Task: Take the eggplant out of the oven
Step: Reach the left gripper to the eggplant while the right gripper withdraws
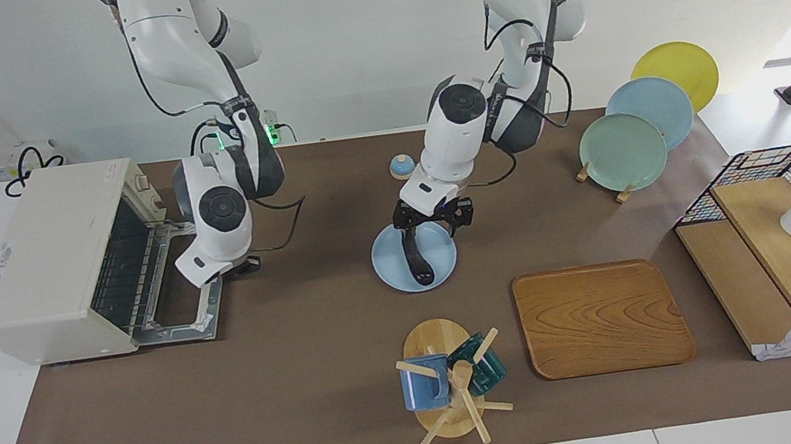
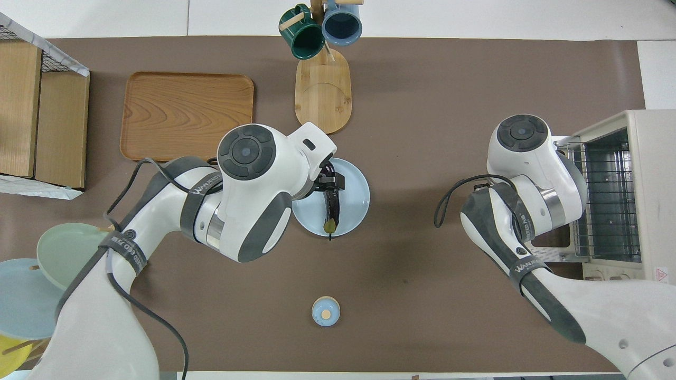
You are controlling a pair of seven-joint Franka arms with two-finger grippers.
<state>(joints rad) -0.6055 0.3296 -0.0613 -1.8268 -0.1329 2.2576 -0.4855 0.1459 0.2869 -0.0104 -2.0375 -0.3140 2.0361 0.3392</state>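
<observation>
Right, starting at the right arm's end of the table, I see the oven (image 1: pixel 46 265) with its door (image 1: pixel 184 282) dropped flat and the wire rack showing inside. My right gripper (image 1: pixel 244 265) hangs low over the edge of that open door, its fingers pressed together and holding nothing. Moving along toward the middle, a small blue bell (image 1: pixel 401 167) sits on the mat close to the robots. Just past it lies the blue plate (image 1: pixel 442 265), and the eggplant (image 1: pixel 416 261) rests on it, out of the oven, stem end pointing toward the robots. My left gripper (image 1: pixel 431 219) is directly over the thick half of the eggplant with its fingers spread wide; I cannot tell whether they touch it. Farther from the robots than the plate stands the mug rack (image 1: pixel 445 382) with a blue and a green mug. Next comes the wooden tray (image 1: pixel 600 317), then the plate stand (image 1: pixel 623 141) near the left arm's base.
</observation>
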